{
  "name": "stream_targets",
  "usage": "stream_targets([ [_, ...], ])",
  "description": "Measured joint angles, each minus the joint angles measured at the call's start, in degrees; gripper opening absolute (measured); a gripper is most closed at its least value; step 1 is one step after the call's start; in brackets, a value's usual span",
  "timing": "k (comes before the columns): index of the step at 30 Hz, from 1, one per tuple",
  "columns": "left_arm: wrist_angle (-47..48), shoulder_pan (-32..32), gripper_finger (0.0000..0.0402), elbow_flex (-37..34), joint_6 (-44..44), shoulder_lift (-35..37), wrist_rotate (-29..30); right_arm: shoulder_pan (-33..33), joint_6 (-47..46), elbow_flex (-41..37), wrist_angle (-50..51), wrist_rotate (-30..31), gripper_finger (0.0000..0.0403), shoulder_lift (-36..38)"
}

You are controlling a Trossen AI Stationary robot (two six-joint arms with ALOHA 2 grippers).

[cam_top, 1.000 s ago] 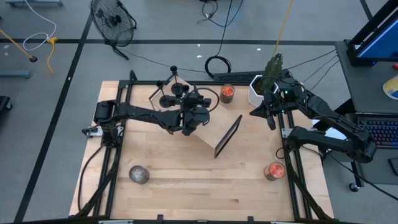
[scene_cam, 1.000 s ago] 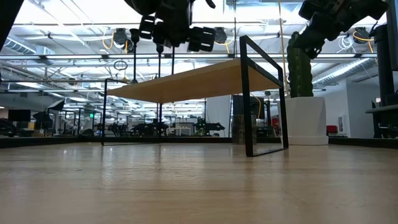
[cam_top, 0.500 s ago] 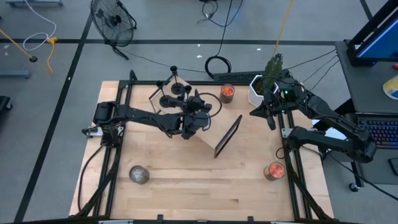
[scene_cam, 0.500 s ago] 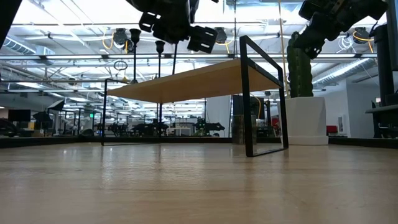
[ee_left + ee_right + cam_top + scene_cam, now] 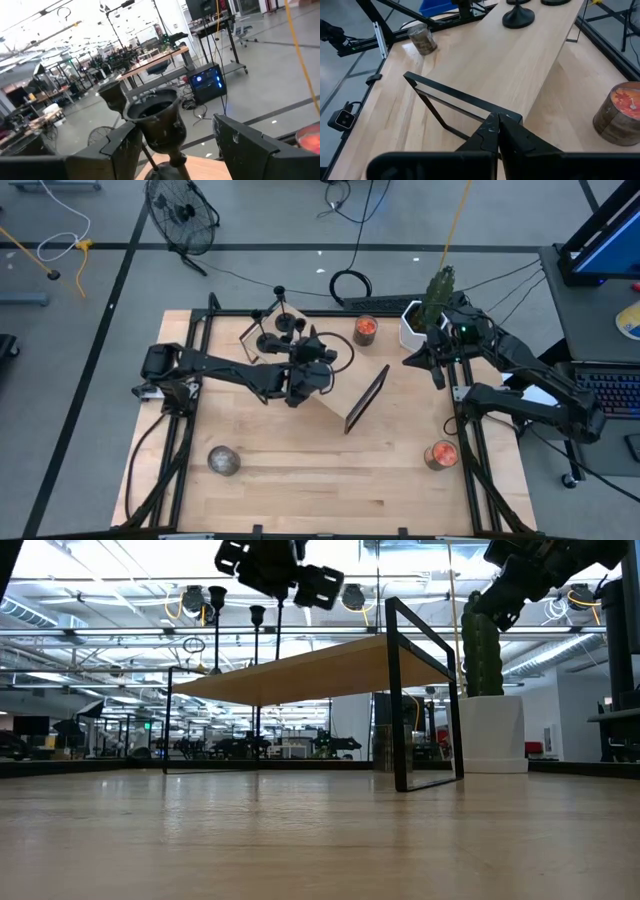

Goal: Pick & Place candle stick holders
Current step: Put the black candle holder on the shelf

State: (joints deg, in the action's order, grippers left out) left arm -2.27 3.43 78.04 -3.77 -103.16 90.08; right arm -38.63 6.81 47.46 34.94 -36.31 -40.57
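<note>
Several matte-black candle stick holders (image 5: 268,338) stand by their disc bases on the far left end of the wooden shelf (image 5: 338,395). Their thin stems (image 5: 257,645) show in the low view. My left gripper (image 5: 312,352) hovers high over that end, open. In the left wrist view its fingers (image 5: 125,145) stand on either side of one holder's cup (image 5: 156,120), with a gap on the right side only. A second cup (image 5: 112,95) stands behind it. My right gripper (image 5: 437,370) is shut (image 5: 497,132) and empty, above the table's right side near the shelf's black frame (image 5: 455,95).
A white pot with a green plant (image 5: 415,318) and an orange glass candle (image 5: 365,330) stand at the far edge. A second candle (image 5: 440,453) is at the near right, and a grey round jar (image 5: 223,460) at the near left.
My left gripper has risen above the shelf's far left end, over the holders. The holders and the shelf have stayed in place.
</note>
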Motion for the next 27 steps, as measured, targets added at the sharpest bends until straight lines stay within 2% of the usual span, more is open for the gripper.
stream_targets([
  [5, 3.4, 1.7, 0.0246, 0.0, -4.3, 1.1, 0.0, 0.0, 0.2, 0.0, -0.2, 0.0, 0.0, 0.5],
  [27, 5.0, 4.3, 0.0246, 0.0, -3.6, 6.3, 0.0, 0.0, 0.5, 0.0, -0.4, 0.0, 0.0, 0.8],
])
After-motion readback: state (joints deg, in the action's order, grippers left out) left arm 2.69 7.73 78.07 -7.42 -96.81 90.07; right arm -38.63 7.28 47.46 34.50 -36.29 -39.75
